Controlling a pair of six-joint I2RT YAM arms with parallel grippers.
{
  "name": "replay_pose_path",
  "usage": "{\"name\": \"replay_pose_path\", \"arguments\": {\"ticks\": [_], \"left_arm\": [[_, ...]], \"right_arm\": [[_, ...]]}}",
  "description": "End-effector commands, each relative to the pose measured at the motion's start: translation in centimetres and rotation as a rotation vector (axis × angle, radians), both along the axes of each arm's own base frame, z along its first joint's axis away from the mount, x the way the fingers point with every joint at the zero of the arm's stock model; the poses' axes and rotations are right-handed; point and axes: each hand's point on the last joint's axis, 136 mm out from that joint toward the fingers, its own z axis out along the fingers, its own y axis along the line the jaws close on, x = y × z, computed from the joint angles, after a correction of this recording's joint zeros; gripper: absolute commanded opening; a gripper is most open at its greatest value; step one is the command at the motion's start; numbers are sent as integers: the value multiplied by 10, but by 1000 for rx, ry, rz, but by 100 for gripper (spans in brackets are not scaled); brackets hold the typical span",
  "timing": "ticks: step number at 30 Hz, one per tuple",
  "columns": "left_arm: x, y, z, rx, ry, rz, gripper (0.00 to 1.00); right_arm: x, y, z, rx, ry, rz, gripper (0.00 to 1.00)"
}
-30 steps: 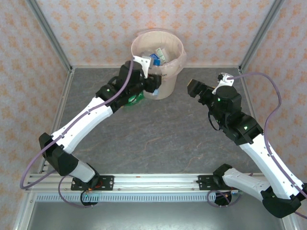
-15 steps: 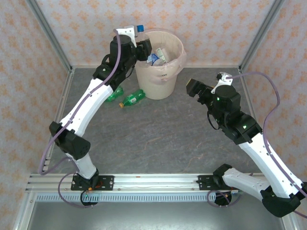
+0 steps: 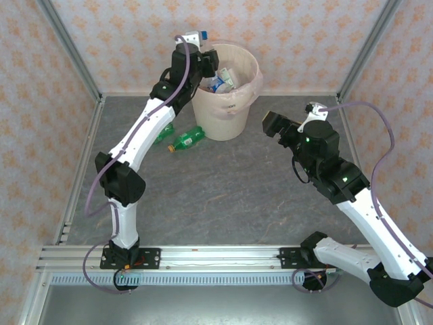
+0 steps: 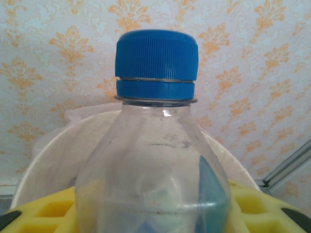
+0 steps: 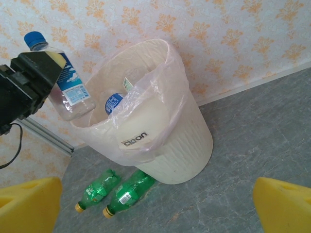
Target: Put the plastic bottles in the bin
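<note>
Several bottles [image 3: 224, 77] inside the bin [image 3: 235, 116]; left gripper [image 3: 205, 62] tight around a blue-capped bottle [image 4: 155, 145]; right gripper [image 3: 272, 123] spread.

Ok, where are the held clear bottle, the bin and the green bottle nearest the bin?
held clear bottle [image 5: 73, 86]: right wrist view, its label.
bin [image 5: 180, 150]: right wrist view, outer wall.
green bottle nearest the bin [image 5: 130, 191]: right wrist view, its body.

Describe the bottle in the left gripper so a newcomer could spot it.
Find the bin at the back of the table. Just above its left rim, the left gripper holds a bottle in the air. It is clear with a blue cap and a blue-white label, unlike the two green bottles lying on the table beside the bin.
</note>
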Motion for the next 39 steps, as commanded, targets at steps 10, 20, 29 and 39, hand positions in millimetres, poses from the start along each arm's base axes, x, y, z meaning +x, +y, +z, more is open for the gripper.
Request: {"name": "replay_pose_path", "arguments": {"ticks": [10,20,29,39], "left_arm": [[21,20,-16,104,-4,95,99],[-2,28,46,72,-106,86,99],[-13,6,67,24,-154,-91,99],[16,4,2,-2,-5,-146,99]], "right_arm": [[6,4,3,12,-7,-5,100],[11,8,1,4,-4,1,100],[13,12,-2,2,0,12,100],[8,5,-4,0,4,-6,100]]}}
